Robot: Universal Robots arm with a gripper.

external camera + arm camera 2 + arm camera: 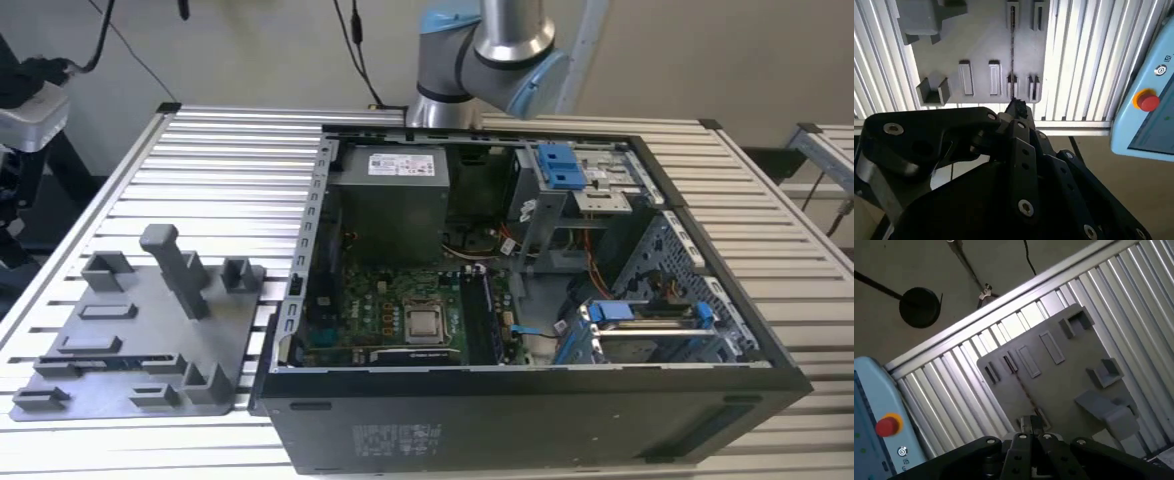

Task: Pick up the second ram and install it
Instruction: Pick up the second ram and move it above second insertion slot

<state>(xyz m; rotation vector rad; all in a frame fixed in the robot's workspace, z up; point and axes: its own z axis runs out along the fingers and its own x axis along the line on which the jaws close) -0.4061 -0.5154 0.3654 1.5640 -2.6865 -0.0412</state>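
- Gripper (1016, 107), nearest in both wrist views, is clenched on nothing, apart from the tray (147, 330).
- Ram (1012, 55) stands on edge in a tray slot, at the exterior view's lower left.

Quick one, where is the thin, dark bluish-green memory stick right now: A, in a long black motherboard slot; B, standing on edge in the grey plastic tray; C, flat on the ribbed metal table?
B: in the second wrist view the memory stick stands edge-up in the holders of the grey plastic tray.
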